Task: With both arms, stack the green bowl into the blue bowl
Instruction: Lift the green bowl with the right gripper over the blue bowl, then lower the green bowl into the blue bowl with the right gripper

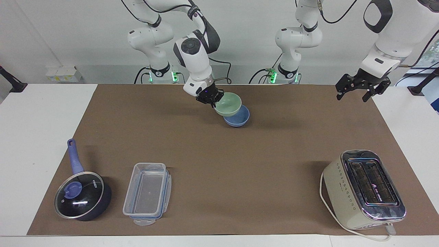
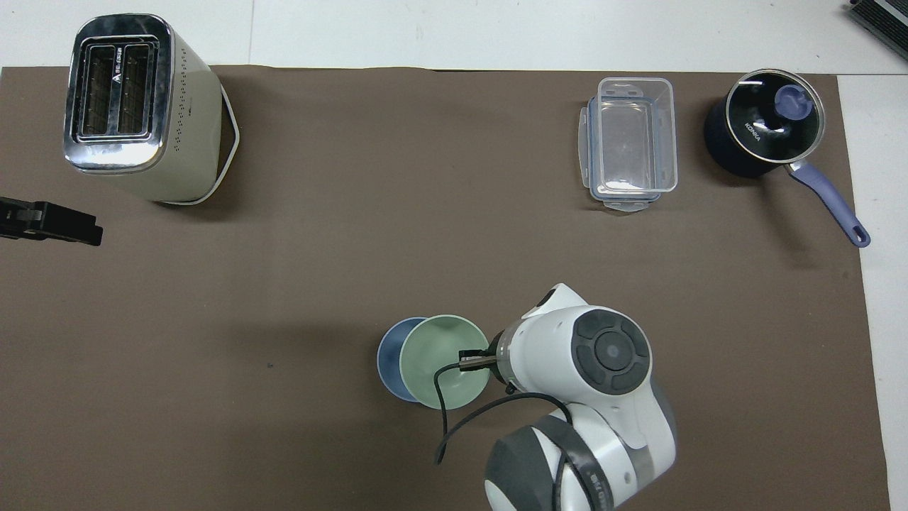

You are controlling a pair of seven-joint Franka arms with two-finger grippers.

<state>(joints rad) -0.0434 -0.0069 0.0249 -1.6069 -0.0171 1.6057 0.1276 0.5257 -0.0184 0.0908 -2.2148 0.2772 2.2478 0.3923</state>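
right gripper (image 2: pixel 474 360) grips green bowl (image 2: pixel 441 358) | apparently overlapping blue bowl (image 2: pixel 389 355)

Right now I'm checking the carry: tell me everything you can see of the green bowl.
The green bowl is small, round, pale mint, plain and matte, open side up and empty. The right gripper pinches its rim on the side toward the right arm's end, holding it in the air, slightly tilted. It hangs over the blue bowl, overlapping most of it but off-centre; whether the two touch cannot be told.
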